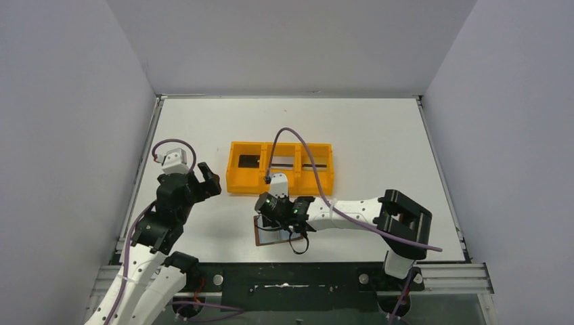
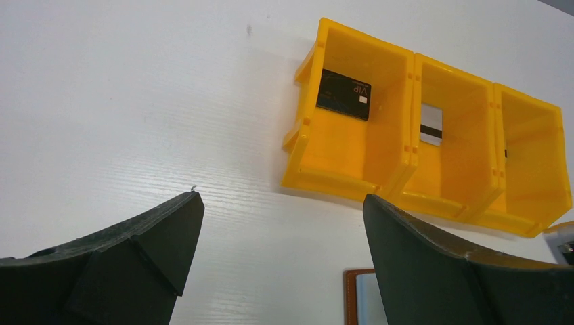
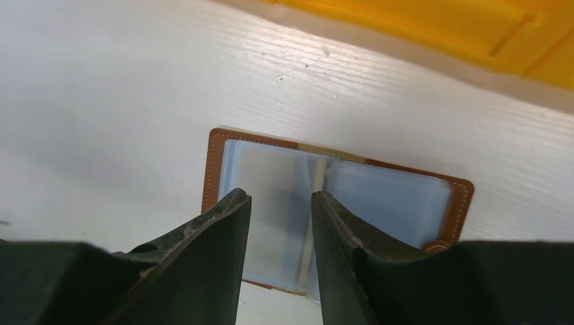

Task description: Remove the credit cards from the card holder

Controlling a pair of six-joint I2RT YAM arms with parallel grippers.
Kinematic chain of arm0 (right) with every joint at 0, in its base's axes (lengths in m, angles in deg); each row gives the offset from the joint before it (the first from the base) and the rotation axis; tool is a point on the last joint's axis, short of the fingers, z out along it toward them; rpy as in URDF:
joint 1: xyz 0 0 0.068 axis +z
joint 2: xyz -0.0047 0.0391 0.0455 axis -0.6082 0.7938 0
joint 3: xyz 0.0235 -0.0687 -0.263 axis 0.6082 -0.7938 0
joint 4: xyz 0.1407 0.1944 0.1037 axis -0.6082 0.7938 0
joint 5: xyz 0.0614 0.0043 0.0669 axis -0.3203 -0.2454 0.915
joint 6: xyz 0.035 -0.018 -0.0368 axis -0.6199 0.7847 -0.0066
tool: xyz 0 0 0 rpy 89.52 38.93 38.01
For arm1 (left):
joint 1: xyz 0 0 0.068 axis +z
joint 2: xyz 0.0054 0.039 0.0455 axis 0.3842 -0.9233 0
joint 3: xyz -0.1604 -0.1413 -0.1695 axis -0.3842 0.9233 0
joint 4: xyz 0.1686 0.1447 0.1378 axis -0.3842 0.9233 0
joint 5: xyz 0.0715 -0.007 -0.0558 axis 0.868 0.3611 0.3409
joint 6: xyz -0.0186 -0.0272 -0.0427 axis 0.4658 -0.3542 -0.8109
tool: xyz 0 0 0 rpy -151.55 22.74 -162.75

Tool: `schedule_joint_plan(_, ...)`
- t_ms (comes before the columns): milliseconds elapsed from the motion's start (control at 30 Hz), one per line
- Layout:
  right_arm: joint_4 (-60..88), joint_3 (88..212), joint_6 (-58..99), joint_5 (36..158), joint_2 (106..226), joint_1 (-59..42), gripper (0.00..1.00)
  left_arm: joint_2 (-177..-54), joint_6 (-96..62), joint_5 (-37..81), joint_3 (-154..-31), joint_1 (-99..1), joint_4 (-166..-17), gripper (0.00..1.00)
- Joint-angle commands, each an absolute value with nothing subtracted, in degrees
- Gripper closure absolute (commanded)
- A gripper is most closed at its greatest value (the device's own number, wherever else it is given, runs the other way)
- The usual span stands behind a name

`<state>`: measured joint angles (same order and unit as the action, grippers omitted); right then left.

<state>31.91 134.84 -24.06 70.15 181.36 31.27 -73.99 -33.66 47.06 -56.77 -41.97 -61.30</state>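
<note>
The card holder [image 3: 379, 196] lies open on the table, brown leather with pale blue-grey pockets; it also shows in the top view [image 1: 265, 235] and in the left wrist view [image 2: 357, 298]. A thin pale leaf stands at its fold [image 3: 315, 177]. My right gripper [image 3: 279, 196] hovers just over its left half, fingers a narrow gap apart, nothing between them. A black card [image 2: 344, 93] lies in the orange tray's left compartment and a silvery grey card [image 2: 430, 125] in the middle one. A thin dark edge [image 2: 505, 153] shows in the right compartment. My left gripper [image 2: 281, 203] is open and empty, left of the tray.
The orange three-compartment tray [image 1: 281, 183] stands just behind the card holder, mid-table. Grey walls enclose the white table on three sides. A purple cable loops over the tray from the right arm [image 1: 365, 211].
</note>
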Motion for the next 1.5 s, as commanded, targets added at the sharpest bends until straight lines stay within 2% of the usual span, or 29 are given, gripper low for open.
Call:
schedule_joint_plan(0,34.21,140.13,-23.87,69.83,185.28,32.77,0.61,-72.69,-34.09,47.71,-57.0,-41.7,-62.3,0.1)
schedule_joint_plan(367,44.65,147.64,-24.56,68.14,194.77,34.15,0.62,-73.6,-34.19,47.72,-57.08,-41.67,-62.34,0.1)
schedule_joint_plan(433,45.26,148.09,-24.68,68.07,195.54,34.15,0.66,-73.69,-34.13,47.71,-57.08,-41.66,-62.31,0.1)
schedule_joint_plan(733,42.5,147.06,-23.76,68.68,195.05,33.85,0.99,-74.03,-34.19,47.62,-57.03,-41.66,-62.43,0.1)
schedule_joint_plan(1000,35.81,144.01,-21.78,70.79,189.42,32.41,1.0,-74.44,-34.1,47.4,-57.1,-41.66,-62.52,0.1)
schedule_joint_plan(1033,35.41,143.91,-21.55,70.72,188.32,32.42,0.96,-74.46,-34.1,47.37,-57.0,-41.66,-62.52,0.1)
schedule_joint_plan(1167,37.63,144.13,-22.19,68.4,186.09,32.55,0.68,-74.82,-34.02,47.2,-57.07,-41.67,-62.61,0.1)
schedule_joint_plan(1267,41.11,144.79,-23.55,66.33,186.47,32.8,0.55,-75.07,-33.92,46.97,-57.06,-41.66,-62.74,0.1)
schedule_joint_plan(1467,42.62,145.76,-23.59,68.36,190.07,33.47,0.48,-75.35,-33.88,46.84,-57.06,-41.64,-62.83,0.1)
